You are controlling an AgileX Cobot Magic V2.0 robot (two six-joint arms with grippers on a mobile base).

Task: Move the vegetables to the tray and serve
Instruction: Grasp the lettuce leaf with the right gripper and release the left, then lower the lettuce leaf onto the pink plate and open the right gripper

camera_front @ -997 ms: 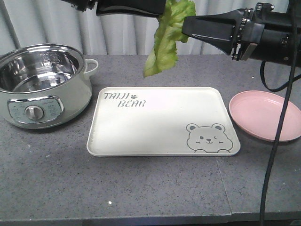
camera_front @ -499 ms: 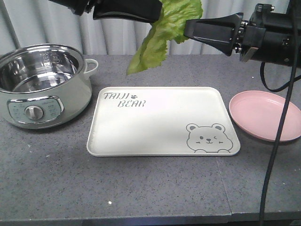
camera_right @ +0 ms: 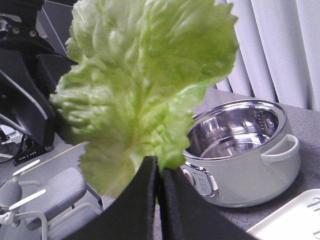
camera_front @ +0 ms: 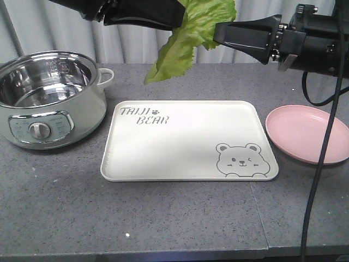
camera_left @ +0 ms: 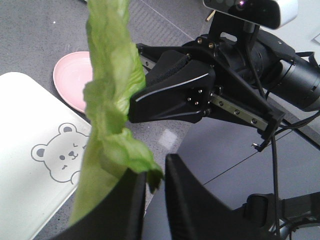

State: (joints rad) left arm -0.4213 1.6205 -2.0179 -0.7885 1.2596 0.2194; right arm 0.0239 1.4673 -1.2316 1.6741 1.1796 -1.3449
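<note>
One lettuce leaf [camera_front: 182,41] (well clear of the tray [camera_front: 185,136]), pinched by left hand [camera_left: 156,175] and right hand [camera_right: 159,170]

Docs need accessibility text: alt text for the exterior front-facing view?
A green lettuce leaf hangs in the air between the left gripper and right gripper, above an empty cream tray. A steel pot sits left, a pink plate right.

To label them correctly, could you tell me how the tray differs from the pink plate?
The tray is cream and rectangular; the pink plate is round. The tray bears lettering and a bear drawing; the plate is plain. The tray is larger than the plate. Both lie flat on the table.
</note>
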